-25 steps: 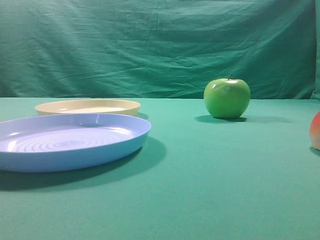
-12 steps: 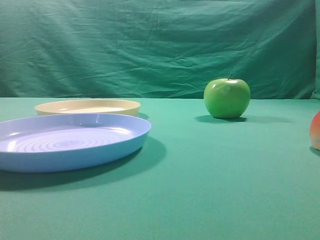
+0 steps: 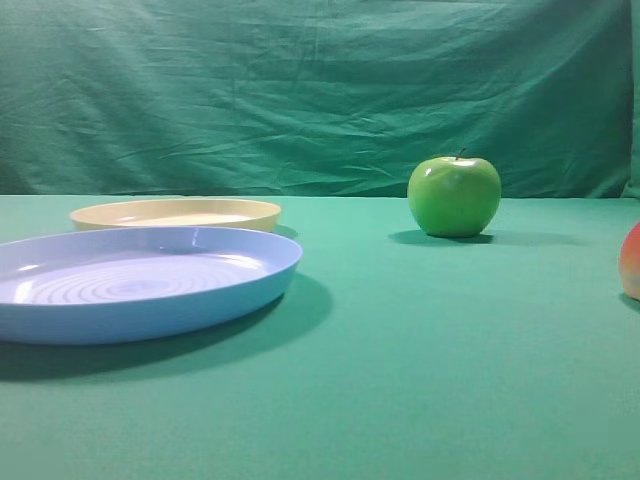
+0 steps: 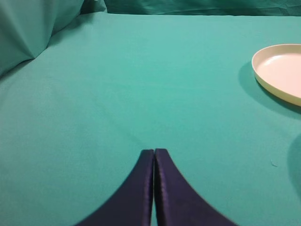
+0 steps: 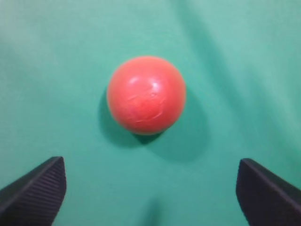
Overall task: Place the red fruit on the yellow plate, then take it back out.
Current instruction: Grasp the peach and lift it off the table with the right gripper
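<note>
The left gripper (image 4: 154, 153) sits at bottom centre, jaws pressed together. The right gripper (image 5: 150, 188) has jaws spread to the bottom corners.

The red fruit (image 3: 631, 262) is cut by the high view's right edge, only a sliver showing. The yellow plate (image 4: 278, 70) runs off the left wrist view's right edge. The blue plate (image 3: 150, 280) is clipped at left

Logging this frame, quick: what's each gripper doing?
Left gripper: closed, holding nothing.
Right gripper: open, empty, above the red fruit on the cloth.
</note>
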